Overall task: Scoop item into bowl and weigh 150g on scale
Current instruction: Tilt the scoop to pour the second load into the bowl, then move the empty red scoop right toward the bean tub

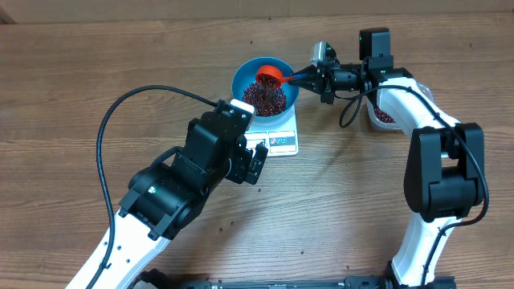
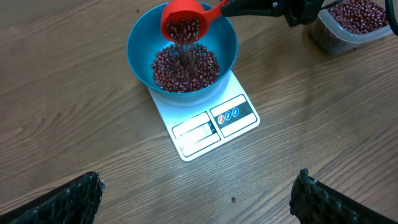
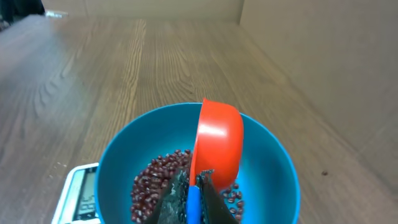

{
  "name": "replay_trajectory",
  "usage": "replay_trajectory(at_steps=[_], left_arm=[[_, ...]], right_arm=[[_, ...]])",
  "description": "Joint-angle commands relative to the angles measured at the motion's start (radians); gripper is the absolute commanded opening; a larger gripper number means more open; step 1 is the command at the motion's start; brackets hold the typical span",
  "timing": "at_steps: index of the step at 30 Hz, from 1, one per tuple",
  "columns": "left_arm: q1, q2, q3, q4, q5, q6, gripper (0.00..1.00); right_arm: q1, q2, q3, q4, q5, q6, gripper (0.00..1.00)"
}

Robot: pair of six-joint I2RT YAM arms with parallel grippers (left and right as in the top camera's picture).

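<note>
The blue bowl (image 1: 241, 76) stands on the white scale (image 1: 281, 142) and holds a heap of dark red beans (image 1: 263, 98). My right gripper (image 1: 309, 78) is shut on the blue handle of a red scoop (image 1: 268, 76), which is tipped on its side over the bowl. In the left wrist view beans spill from the scoop (image 2: 183, 25) into the heap (image 2: 185, 68). The right wrist view shows the scoop (image 3: 217, 140) tilted above the bowl (image 3: 267, 162). My left gripper (image 2: 199, 199) hangs open and holds nothing, over bare table in front of the scale (image 2: 205, 134).
A clear plastic tub (image 1: 384, 116) with more beans sits right of the bowl, under the right arm. One stray bean (image 2: 234, 200) lies on the wood between my left fingers. The left arm's black cable arcs over the table's left half.
</note>
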Motion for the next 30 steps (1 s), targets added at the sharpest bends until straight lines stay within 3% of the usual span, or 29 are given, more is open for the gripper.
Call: replay_trajectory(at_steps=[1, 6, 13, 27, 30], left_arm=[[0.005, -0.017, 0.002, 0.0, -0.006, -0.007, 0.99], [0.005, -0.017, 0.002, 0.0, -0.006, -0.007, 0.99], [0.005, -0.017, 0.002, 0.0, -0.006, -0.007, 1.0], [0.005, -0.017, 0.002, 0.0, -0.006, -0.007, 1.0], [0.005, -0.017, 0.002, 0.0, -0.006, -0.007, 1.0]], right_arm=[[0.002, 0.003, 0.003, 0.016, -0.01, -0.109, 0.04], [0.002, 0.003, 0.003, 0.097, -0.01, -0.217, 0.04], [0.002, 0.003, 0.003, 0.243, -0.01, -0.217, 0.04], [0.001, 0.003, 0.003, 0.021, -0.095, -0.199, 0.04], [-0.006, 0.003, 0.003, 0.055, -0.221, -0.048, 0.04]])
